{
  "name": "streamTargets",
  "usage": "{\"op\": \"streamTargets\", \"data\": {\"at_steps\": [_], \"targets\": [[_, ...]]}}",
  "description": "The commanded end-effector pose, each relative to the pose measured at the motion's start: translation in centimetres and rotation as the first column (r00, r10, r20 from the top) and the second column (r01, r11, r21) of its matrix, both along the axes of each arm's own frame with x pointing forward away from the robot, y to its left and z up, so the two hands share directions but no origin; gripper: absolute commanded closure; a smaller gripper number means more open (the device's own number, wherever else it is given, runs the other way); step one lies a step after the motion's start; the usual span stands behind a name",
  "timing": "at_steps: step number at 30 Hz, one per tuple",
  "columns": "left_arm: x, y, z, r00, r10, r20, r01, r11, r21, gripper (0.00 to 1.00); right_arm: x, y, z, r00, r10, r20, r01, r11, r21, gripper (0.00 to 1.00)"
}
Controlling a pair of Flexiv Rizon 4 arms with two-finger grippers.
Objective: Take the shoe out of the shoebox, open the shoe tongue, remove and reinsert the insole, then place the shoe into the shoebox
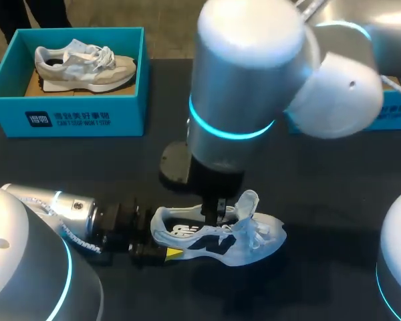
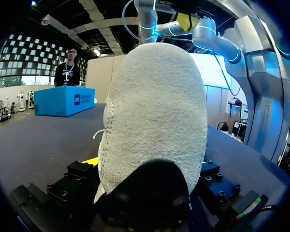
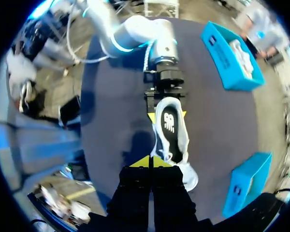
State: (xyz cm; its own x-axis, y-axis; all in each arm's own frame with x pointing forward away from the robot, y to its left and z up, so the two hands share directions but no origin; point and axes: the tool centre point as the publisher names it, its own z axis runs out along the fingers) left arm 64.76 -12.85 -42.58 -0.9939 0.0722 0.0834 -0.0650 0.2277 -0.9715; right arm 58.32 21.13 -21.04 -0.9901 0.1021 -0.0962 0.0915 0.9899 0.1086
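Over on the dark table you've got the blue shoebox at the far left with a pale spare shoe lying in it, plus another blue box poking in at the far right edge. Your shoe is out on the tabletop near the front middle, well apart from both boxes. Its heel faces your left side, the toe points right, the tongue is flipped up and the dark insole shows inside.

Your left arm comes in low from the front-left corner, lying almost flat along the table. Your left gripper is clamped on the heel, a yellow tip on either side, and from its wrist cam the heel fills pretty much everything ahead.

Your right arm reaches in from the far right past the middle and points straight down. Your right gripper hovers well above the shoe, tips pressed together. Can't tell if they're pinching anything.
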Motion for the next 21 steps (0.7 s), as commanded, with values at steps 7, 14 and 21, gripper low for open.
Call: {"op": "streamTargets", "data": {"at_steps": [7,14,21], "targets": [[0.0,0.1,-0.3,1.0,0.001,0.0,-0.001,1.0,0.003,1.0,0.3,2.2,-4.2,0.969,0.229,0.095,-0.219,0.97,-0.105,1.0],[0.0,0.1,-0.3,1.0,0.001,0.0,-0.001,1.0,0.003,1.0,0.3,2.2,-4.2,0.969,0.229,0.095,-0.219,0.97,-0.105,1.0],[0.0,0.1,-0.3,1.0,0.001,0.0,-0.001,1.0,0.003,1.0,1.5,4.1,-6.4,0.964,0.253,0.085,-0.24,0.962,-0.132,1.0]]}}
